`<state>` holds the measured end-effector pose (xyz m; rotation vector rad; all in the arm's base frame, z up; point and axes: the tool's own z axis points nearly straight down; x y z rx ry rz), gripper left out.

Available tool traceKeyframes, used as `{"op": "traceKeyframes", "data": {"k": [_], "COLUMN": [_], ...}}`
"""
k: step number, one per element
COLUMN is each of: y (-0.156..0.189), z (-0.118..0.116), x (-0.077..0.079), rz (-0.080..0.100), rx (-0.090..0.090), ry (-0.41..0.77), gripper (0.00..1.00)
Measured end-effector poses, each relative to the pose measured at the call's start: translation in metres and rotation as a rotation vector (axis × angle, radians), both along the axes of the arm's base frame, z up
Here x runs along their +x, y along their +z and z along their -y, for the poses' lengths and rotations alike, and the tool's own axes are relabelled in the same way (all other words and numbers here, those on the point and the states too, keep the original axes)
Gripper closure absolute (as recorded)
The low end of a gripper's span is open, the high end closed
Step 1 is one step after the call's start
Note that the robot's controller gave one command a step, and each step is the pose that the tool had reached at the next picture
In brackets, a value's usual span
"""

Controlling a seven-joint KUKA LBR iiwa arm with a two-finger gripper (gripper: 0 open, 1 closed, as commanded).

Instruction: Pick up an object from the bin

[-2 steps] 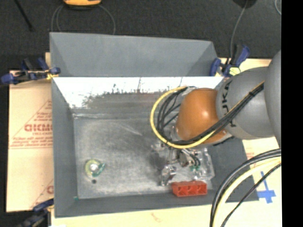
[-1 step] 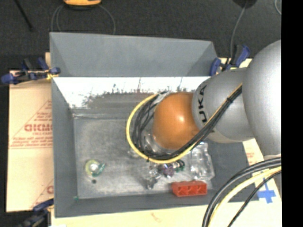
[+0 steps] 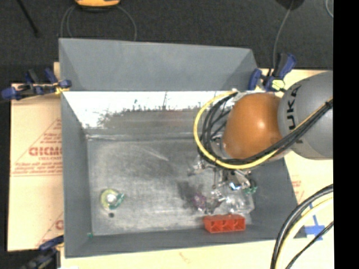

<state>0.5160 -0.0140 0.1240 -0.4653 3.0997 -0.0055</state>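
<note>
Hovering pincer [image 3: 216,197] (low) near red brick [image 3: 224,224].

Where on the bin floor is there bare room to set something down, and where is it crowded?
The bin floor is bare across its middle and back, between the small pale-green round thing at front left and the gripper. Front right is crowded: the gripper sits low there, a red block just in front of it.

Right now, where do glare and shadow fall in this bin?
Camera view: strong glare whitens the bin's back wall; the gripper throws a dim shadow on the floor beside it; the red brick and the small greenish round thing lie plainly lit.
</note>
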Motion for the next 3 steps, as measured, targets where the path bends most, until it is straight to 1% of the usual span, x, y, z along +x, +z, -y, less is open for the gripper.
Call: {"op": "traceKeyframes", "data": {"k": [1, 2, 3], "y": [-0.051, -0.048, 0.144], "z": [-0.008, -0.008, 0.001], "x": [-0.008, -0.006, -0.013], "rz": [0.004, 0.011, 0.004], "rx": [0.005, 0.005, 0.0], "ry": [-0.06, -0.061, 0.135], "gripper": [0.0, 1.0, 1.0]}}
